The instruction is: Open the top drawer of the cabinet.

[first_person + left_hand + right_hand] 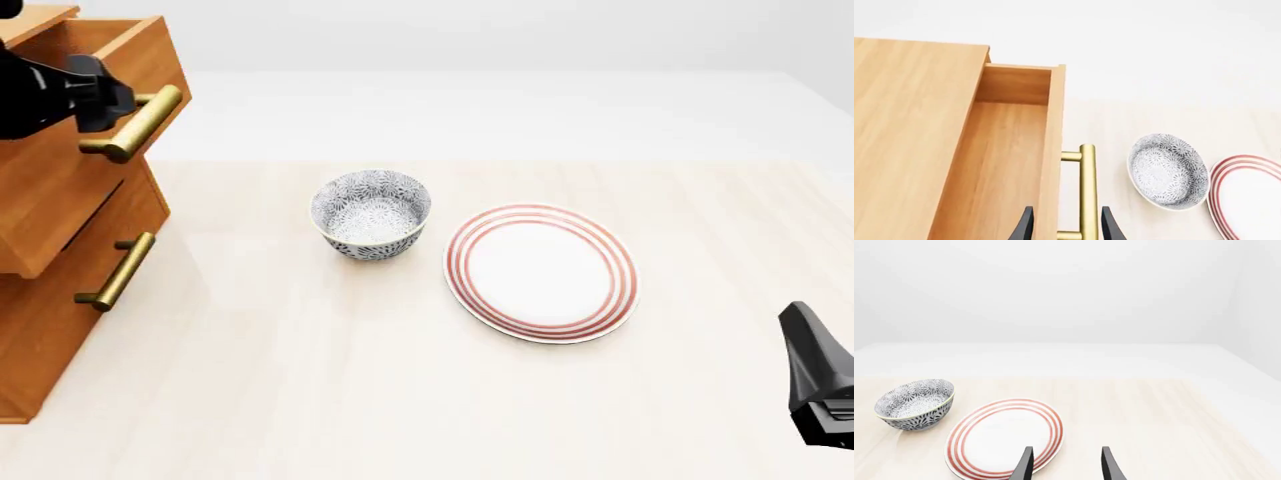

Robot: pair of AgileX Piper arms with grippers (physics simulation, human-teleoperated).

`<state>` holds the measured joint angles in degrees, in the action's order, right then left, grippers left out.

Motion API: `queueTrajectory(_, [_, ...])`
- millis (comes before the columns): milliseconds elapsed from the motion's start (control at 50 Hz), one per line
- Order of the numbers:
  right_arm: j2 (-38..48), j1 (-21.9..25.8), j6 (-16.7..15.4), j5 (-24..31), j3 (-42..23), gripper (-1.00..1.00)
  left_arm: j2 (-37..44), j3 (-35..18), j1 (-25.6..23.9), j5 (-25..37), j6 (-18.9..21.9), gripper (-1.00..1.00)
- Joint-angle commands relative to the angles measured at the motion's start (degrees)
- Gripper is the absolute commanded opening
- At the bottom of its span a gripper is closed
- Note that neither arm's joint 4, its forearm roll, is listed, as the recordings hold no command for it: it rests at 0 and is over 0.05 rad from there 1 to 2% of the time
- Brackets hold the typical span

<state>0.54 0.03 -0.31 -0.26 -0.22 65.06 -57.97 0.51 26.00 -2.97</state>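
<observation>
1. Straddling brass bar handle (pixel 1087 192) of pulled-out orange-brown wooden top drawer (pixel 1004 165): left gripper (pixel 1066 225), black fingers apart, contact unclear.
2. Standing at nine o'clock: tall wooden cabinet (pixel 54 300).
3. Hovering at four o'clock: right gripper (pixel 1066 465), parted, empty.

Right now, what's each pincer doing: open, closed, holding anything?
Left pincer: fingers straddle the top drawer's brass handle, drawer pulled out; firm grip cannot be told.
Right pincer: open, empty, above the table.

No readable text, labels, brands, numbers or signs appear on anything here.
</observation>
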Motion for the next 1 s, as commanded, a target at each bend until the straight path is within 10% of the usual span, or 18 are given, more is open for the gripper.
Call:
queueTrajectory(20, [-0.1, 0.0, 0.1, 0.1, 0.0, 1.00, 1.2, 0.4, -1.3, -0.4, 0.4, 1.00])
queueTrajectory(1000, [-0.1, 0.0, 0.1, 0.1, 0.0, 1.00, 2.0, -1.4, -9.1, 2.2, 1.2, 1.00])
